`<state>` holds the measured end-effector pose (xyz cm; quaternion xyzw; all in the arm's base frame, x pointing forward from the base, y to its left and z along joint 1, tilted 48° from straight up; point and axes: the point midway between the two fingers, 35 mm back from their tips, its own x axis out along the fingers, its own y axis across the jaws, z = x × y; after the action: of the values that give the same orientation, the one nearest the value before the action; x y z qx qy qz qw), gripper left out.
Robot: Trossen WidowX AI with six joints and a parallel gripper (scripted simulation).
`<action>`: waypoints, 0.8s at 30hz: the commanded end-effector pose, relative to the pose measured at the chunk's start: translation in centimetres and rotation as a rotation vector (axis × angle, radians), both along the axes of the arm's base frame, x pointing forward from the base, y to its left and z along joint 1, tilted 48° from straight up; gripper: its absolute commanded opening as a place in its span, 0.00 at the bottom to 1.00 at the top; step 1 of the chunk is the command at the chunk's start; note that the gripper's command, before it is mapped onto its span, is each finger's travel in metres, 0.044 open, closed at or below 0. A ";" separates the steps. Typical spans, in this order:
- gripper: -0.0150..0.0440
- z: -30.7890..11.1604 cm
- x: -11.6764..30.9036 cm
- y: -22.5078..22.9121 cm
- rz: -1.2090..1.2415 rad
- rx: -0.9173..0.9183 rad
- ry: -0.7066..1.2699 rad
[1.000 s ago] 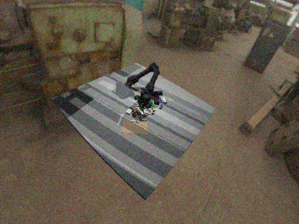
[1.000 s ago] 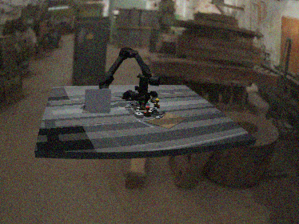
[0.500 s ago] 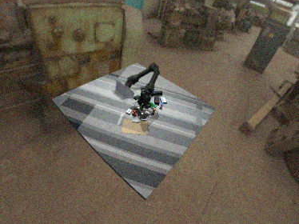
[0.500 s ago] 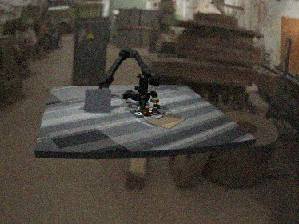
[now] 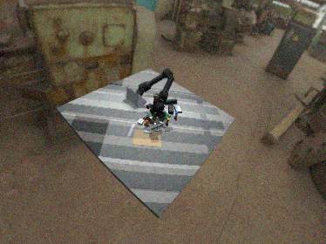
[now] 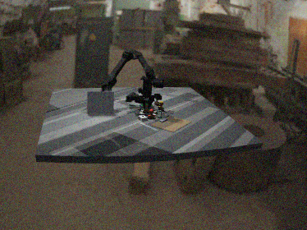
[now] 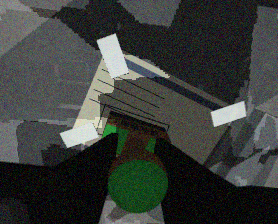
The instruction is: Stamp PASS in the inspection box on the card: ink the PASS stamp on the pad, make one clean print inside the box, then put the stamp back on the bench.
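Observation:
My gripper (image 7: 136, 142) (image 5: 159, 114) (image 6: 147, 108) points down and is shut on a stamp. The stamp has a round green knob (image 7: 138, 186) on top, a brown neck and a green and brown base. In the wrist view the pale card (image 7: 187, 117) lies below it, with a blue stripe, thin printed lines and white tape strips at three visible corners. The stamp's base overlaps the thin box outline on the card and hides most of its inside. Whether the base touches the card, and any print under it, cannot be told. The ink pad cannot be made out surely.
Several small coloured items crowd around the gripper, including a white block (image 5: 140, 121) (image 6: 143, 117). A tan board (image 5: 147, 139) (image 6: 177, 125) lies in front of them. A grey upright panel (image 5: 134, 98) (image 6: 100, 103) stands near the arm's base.

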<state>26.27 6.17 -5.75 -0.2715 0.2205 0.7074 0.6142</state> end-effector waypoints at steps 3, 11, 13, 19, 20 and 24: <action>0.25 0.0 -0.1 0.2 0.003 0.006 0.002; 0.25 0.2 0.0 -0.1 0.003 0.006 0.001; 0.25 0.3 0.0 -0.2 0.003 0.006 0.001; 0.25 0.5 0.0 -0.4 0.003 0.006 0.001; 0.25 0.5 0.0 -0.4 0.003 0.005 0.001; 0.25 0.6 0.1 -0.5 0.003 0.005 0.001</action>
<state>26.22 5.78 -5.28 -0.2670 0.2196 0.7089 0.6147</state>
